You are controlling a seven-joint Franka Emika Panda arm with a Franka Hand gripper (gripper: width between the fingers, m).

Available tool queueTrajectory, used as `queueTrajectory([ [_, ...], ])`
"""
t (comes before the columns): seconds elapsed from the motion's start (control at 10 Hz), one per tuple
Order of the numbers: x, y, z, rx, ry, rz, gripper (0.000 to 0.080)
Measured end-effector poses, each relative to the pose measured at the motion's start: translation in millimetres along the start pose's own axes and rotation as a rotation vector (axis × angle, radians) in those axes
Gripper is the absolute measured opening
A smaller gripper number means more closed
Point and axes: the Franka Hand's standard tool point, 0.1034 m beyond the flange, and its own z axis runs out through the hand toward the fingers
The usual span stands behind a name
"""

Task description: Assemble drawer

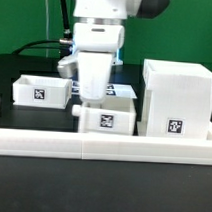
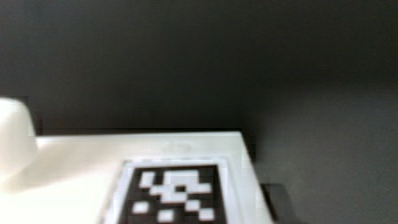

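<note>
As seen in the exterior view, my gripper (image 1: 90, 99) points straight down over the black table (image 1: 100, 189). Its lower end meets the top edge of the middle tray (image 1: 108, 120) on the side toward the exterior view's left. Whether my fingers are parted or closed, and whether they grip that edge, I cannot tell. The tray's front wall hides the tips in that view, and the wrist view shows only one pale, blurred finger (image 2: 15, 135) at the margin of the picture.

The middle tray is a small white box standing just behind the long low white rail (image 1: 102, 146), with a black-and-white square tag (image 1: 106, 121) on the face toward the camera. In the wrist view a white surface, apparently the same tray (image 2: 98, 160), lies just beside the finger. It carries a tag (image 2: 175, 192) that is out of focus, and beyond it lies the dark table (image 2: 178, 60).

A second tray (image 1: 40, 91), also tagged, stands well apart toward the exterior view's left, farther from the rail. The casing (image 1: 177, 95), the large boxy part of the drawer, stands upright at the exterior view's right, just beside the middle tray. It is taller than both trays and has a tag low on its front face. Between the gripper and the casing, behind the middle tray, a strip of the marker board (image 1: 123, 91) lies flat on the table.
</note>
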Motion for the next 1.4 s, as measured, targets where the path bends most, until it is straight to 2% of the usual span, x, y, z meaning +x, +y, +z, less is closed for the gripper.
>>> queueTrajectory([
  [0.4, 17.6, -0.6, 1.1, 0.002, 0.004, -0.03, 0.0042],
  [0.7, 16.0, -2.2, 3.5, 0.007, 0.003, -0.028, 0.0042],
  [1.4, 24.6, -2.4, 5.8, 0.019, 0.0, 0.011, 0.0042],
])
